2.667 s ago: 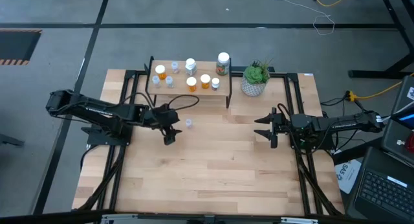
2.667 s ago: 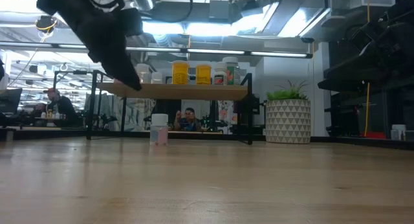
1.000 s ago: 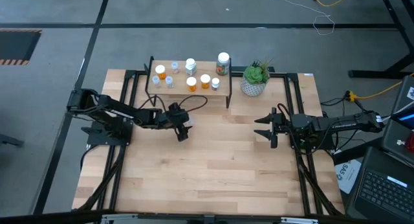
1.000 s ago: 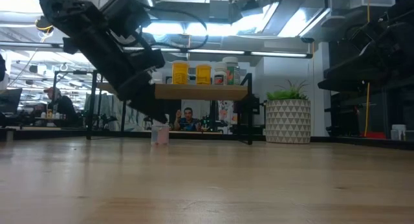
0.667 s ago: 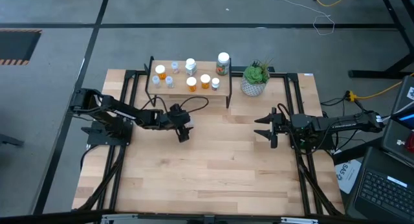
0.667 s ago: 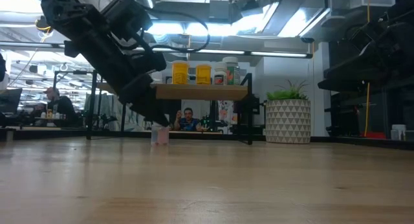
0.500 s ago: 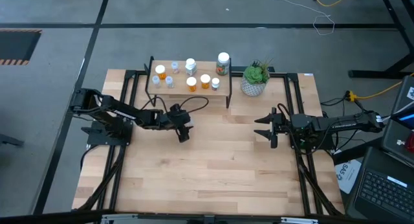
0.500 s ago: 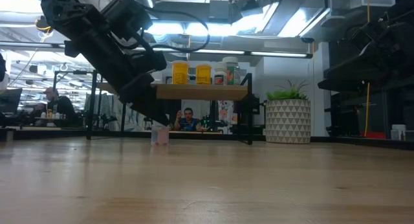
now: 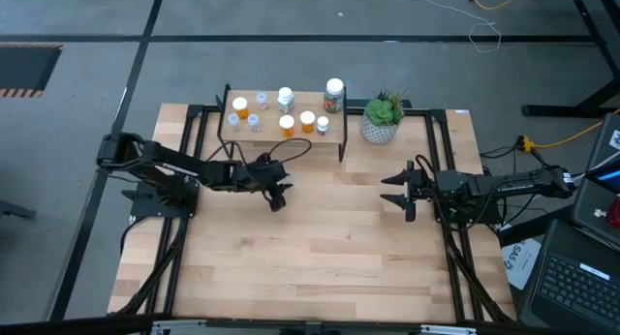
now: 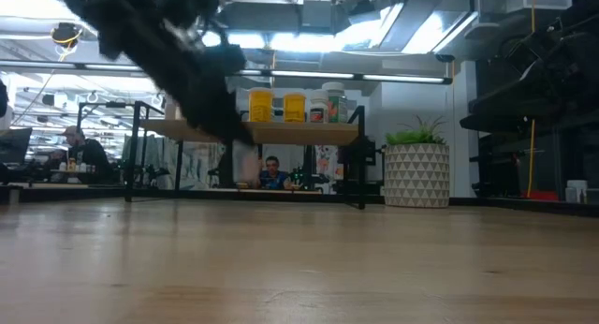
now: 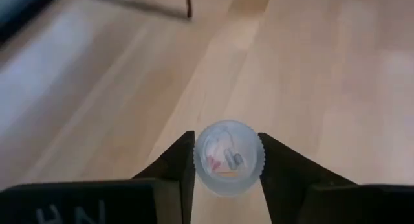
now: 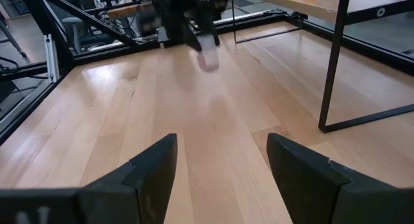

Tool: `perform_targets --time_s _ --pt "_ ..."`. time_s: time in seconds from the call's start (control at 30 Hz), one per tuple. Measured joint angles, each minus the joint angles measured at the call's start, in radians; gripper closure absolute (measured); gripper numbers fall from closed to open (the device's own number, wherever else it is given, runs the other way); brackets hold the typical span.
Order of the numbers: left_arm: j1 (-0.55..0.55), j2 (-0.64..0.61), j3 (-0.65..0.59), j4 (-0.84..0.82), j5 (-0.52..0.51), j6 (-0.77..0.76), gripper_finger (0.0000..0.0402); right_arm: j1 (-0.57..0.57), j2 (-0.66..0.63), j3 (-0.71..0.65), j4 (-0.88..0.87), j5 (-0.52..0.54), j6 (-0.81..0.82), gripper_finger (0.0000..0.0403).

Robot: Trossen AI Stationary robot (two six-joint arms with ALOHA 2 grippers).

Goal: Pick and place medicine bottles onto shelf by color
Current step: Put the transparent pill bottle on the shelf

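A small clear medicine bottle (image 11: 228, 159) with a pale ribbed cap sits between the fingers of my left gripper (image 11: 225, 137), which is shut on it. In the low view the bottle (image 10: 245, 161) hangs blurred above the tabletop, in front of the shelf (image 10: 299, 132). From above, my left gripper (image 9: 280, 193) is just near of the shelf (image 9: 271, 134), whose plank carries several orange and clear bottles (image 9: 287, 125). My right gripper (image 9: 399, 192) waits open at the table's right. My left gripper pinches the clear bottle by the sides of its cap (image 11: 198, 160) between its two fingers (image 11: 173, 169). The fingers come slanting down from the table's left side. The bottle is lifted clear of the table and hangs roughly upright, cap up.
A potted green plant (image 9: 383, 117) in a white pot stands just right of the shelf. Black frame rails (image 9: 455, 248) run along the table's left and right sides. Bare wood (image 9: 320, 258) lies between the arms and toward the near edge.
My left gripper has shut on the clear bottle that stood on the table in front of the shelf and has risen with it. The bottle is now lifted clear of the wood, and it shows blurred in the low view.
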Motion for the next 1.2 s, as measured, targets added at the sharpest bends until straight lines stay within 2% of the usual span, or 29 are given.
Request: perform_targets --time_s 0.13,0.3,0.43,0.57,0.7,0.87,1.03,1.2 --pt "-0.006 -0.11 0.1 -0.15 -0.008 0.0 0.0279 0.0 0.0 0.0 0.0 0.0 0.0 0.0162" --pt "0.008 -0.222 0.273 -0.462 -0.135 0.003 0.0277 0.0 0.0 0.0 0.0 0.0 0.0 0.0162" --pt "0.064 -0.244 0.39 -0.622 -0.192 0.003 0.0276 0.0 0.0 0.0 0.0 0.0 0.0 0.0162" --pt "0.158 -0.227 0.444 -0.664 -0.188 0.045 0.0275 0.0 0.0 0.0 0.0 0.0 0.0 0.0162" --pt "0.245 -0.213 0.442 -0.675 -0.159 0.115 0.0275 0.0 0.0 0.0 0.0 0.0 0.0 0.0162" --pt "0.351 -0.213 0.442 -0.686 -0.031 0.11 0.0275 0.0 0.0 0.0 0.0 0.0 0.0 0.0162" --pt "0.421 -0.213 0.442 -0.688 0.014 0.117 0.0274 0.0 0.0 0.0 0.0 0.0 0.0 0.0162" --pt "0.481 -0.188 0.442 -0.687 0.125 0.154 0.0274 0.0 0.0 0.0 0.0 0.0 0.0 0.0162"
